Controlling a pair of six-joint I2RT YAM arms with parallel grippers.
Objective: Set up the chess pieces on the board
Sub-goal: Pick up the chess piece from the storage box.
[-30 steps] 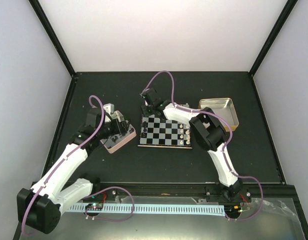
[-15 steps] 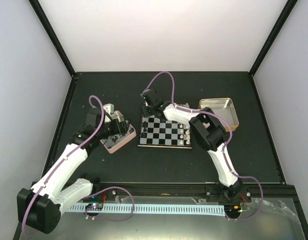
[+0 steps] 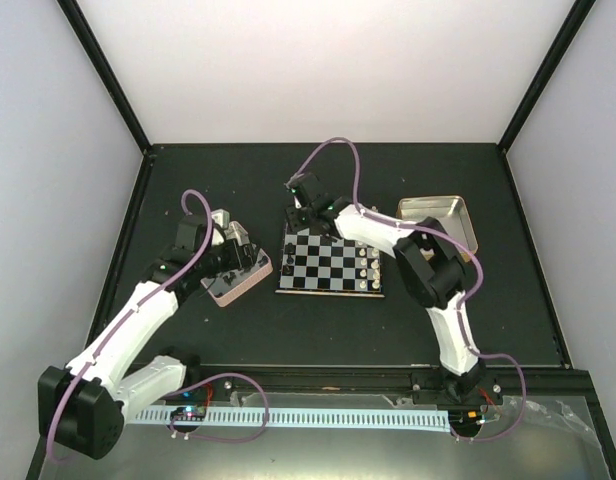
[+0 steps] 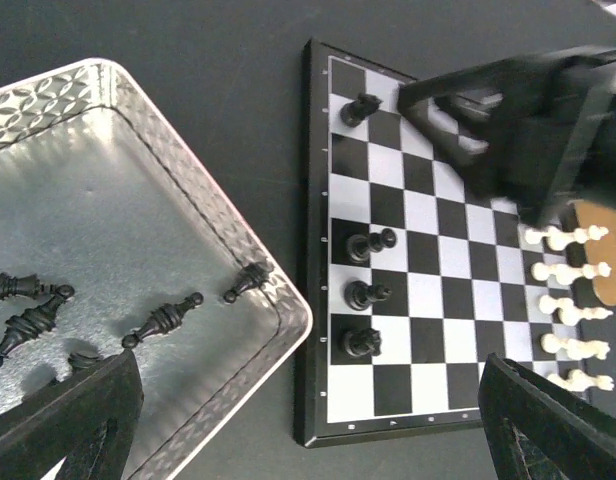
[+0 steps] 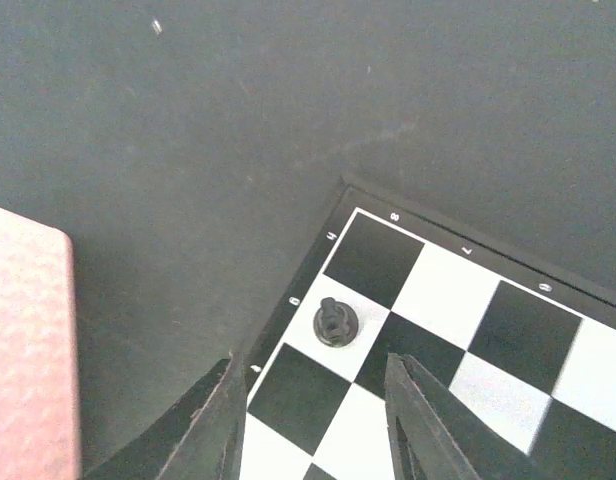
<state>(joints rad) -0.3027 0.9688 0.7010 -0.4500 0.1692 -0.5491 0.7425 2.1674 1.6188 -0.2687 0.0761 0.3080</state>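
Note:
The board (image 3: 331, 262) lies mid-table with black and silvery checks. Black chess pieces stand along its left edge: one (image 4: 360, 108) near the far corner and three (image 4: 366, 293) lower down. That far piece (image 5: 336, 322) stands alone on a pale square just beyond my right gripper (image 5: 311, 358), which is open with nothing between its fingers. My right gripper (image 3: 306, 205) hovers over the board's far-left corner. More black pieces (image 4: 163, 320) lie loose in the pink-rimmed tin (image 4: 188, 180). My left gripper (image 4: 308, 360) hangs wide open above the tin's corner and the board's edge, holding nothing.
White pieces (image 4: 563, 300) line the board's right edge. A gold-rimmed tin (image 3: 438, 222) sits right of the board. The pink tin (image 3: 238, 272) almost touches the board's left side. Black frame rails border the table.
My right gripper has opened, leaving the black piece standing on the board's far-left corner area, and its elbow swung right. The left arm has hardly moved.

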